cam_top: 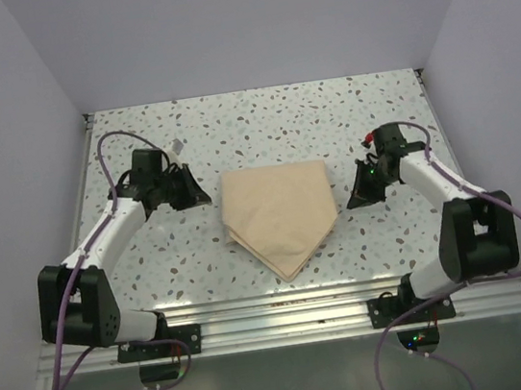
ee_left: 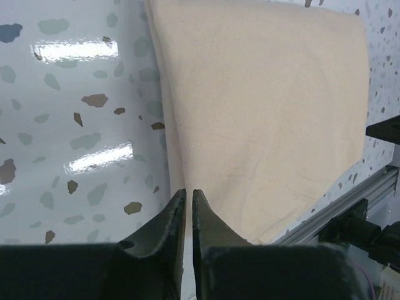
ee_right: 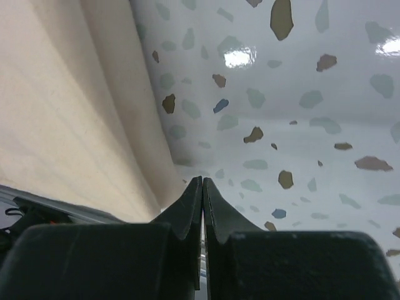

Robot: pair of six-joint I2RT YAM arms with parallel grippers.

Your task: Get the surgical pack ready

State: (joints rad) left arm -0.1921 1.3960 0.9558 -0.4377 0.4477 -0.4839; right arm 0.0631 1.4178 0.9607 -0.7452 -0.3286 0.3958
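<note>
White speckled table (cam_top: pixel 259 117), plain pale walls on three sides.

Tan cloth bundle (cam_top: pixel 278 217) lies flat at table centre. Straight folded edge at 12 o'clock, pointed corner at 6 o'clock, near the metal rail (cam_top: pixel 285 303) but short of it. Contents hidden; cannot tell what is inside.

Left claw (cam_top: pixel 193 197) sits at 9 o'clock of the bundle, near its edge, not touching. Fingers all but clenched, a thin slit between them, nothing in it.

Right claw (cam_top: pixel 356 199) sits at 3 o'clock, apart from the cloth. Fingers clenched tip to tip, empty.

Judgement: wrap looks folded closed, task near its end.

Risks:
- Nothing pins the layered flaps along the lower left edge. A claw brushing that edge on its way out could lift a layer and undo the fold.
- Both claws sit raised, clear of the table. A low sideways sweep toward centre would push the whole bundle and skew it.
- The table looks glossy, so the cloth may slide easily under a nudge.
</note>
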